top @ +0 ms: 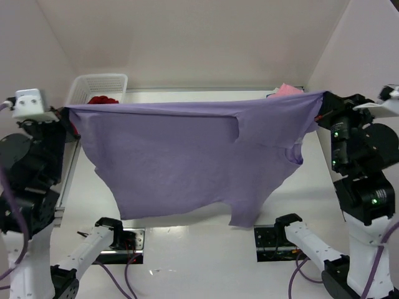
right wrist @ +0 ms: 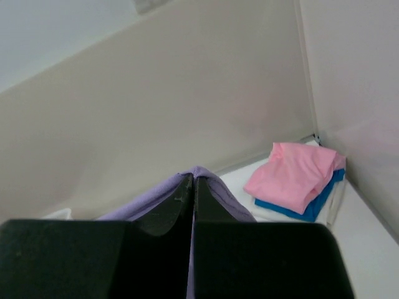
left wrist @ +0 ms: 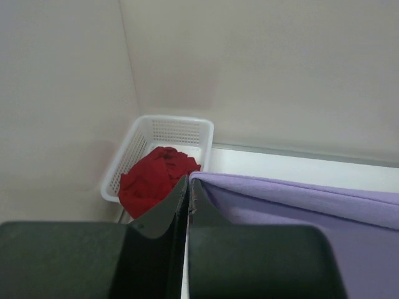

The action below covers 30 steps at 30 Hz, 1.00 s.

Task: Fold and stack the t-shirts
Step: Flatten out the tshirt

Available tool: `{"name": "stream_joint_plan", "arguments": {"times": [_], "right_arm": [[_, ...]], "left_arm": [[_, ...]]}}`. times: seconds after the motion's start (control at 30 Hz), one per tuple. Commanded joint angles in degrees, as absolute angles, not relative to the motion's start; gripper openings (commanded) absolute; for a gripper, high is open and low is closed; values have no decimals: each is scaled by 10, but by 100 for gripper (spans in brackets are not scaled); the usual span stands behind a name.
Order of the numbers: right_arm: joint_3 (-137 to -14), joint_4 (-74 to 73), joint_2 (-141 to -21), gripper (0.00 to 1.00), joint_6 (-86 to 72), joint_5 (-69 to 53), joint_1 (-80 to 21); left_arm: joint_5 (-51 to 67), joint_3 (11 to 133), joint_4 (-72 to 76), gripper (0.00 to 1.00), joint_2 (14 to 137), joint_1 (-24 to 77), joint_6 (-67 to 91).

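We hold the lavender shirt (top: 187, 162) stretched in the air above the worktop (top: 199, 249), our left pincer (top: 66, 113) clenched on one upper corner and our right pincer (top: 320, 107) clenched on the other. A red shirt (top: 103, 99) lies in the basket (top: 93, 82) far left, and a pink shirt (right wrist: 293, 174) sits folded on a blue shirt (right wrist: 299, 210) far right. To spread it flat, we judge both arms should lower together, level and taut, so the hanging edge touches down first.

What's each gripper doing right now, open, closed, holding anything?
The left gripper is closed on one corner of the lavender t-shirt.
The right gripper is closed on its opposite corner.
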<state>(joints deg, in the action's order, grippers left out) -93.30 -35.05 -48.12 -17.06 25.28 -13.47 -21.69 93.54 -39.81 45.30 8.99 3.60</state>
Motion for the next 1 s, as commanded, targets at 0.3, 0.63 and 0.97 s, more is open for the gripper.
{"name": "stream_joint_plan", "arguments": {"times": [0.3,0.63,0.97], "right_arm": [[-783,-220,-595,0,-165,261,-125],[-879,-210,-626,0,-149,266,-125],[-860,-279,-463,0,-160,243,-125]], "left_arm": [[-242,830,-262,0,598,87,44],[-255,919,-242,0,663,87,26],[-229,885,-306,0,475,87,39]]}}
